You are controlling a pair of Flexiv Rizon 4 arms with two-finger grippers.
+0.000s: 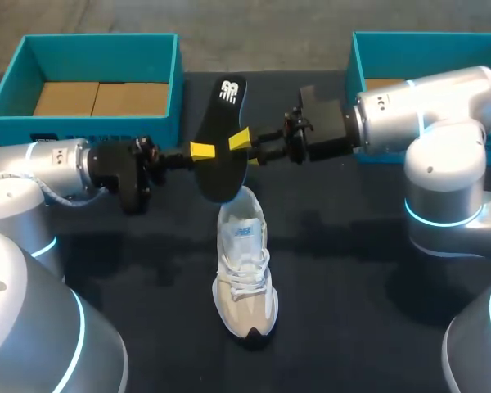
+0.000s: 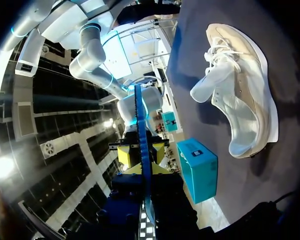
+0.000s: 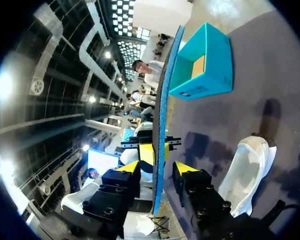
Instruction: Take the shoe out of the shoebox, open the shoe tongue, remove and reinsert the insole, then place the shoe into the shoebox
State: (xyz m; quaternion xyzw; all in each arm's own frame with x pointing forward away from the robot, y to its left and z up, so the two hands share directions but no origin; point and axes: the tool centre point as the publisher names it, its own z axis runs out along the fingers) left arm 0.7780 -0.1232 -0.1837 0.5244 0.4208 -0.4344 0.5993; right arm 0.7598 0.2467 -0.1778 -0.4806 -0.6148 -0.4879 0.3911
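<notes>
Black on its face and blue along its edge, the insole (image 1: 222,139) (image 2: 139,115) (image 3: 165,90) hangs in the air above the heel end of the shoe (image 1: 244,270) (image 2: 240,90) (image 3: 247,170), tilted, with its white-marked end pointing away from the shoe; the left gripper (image 1: 201,151) (image 2: 143,169) comes in from the shoe's left and is closed narrowly on the insole, a yellow tip pressed to each face; the right gripper (image 1: 240,142) (image 3: 157,167) comes in from the shoe's right at nearly the same spot, its fingers astride the insole but set a little wider, with a dark gap showing between one tip and the insole, so it is not clamped; the two grippers face each other, tips almost meeting, above the shoe's heel; the shoe, white and pale beige with white laces, stands upright on its sole on the dark table (image 1: 352,311), toe toward the robot, heel toward the far side, with no gripper on it; its tongue (image 2: 205,85) is pulled up and out of the opening; beyond the shoe and to its left sits one teal box (image 1: 90,123) (image 3: 205,75), open, brown card on its floor; beyond the shoe and to its right sits the other teal box (image 1: 368,49) (image 2: 197,170), partly behind the right arm; both boxes are well apart from the shoe.
</notes>
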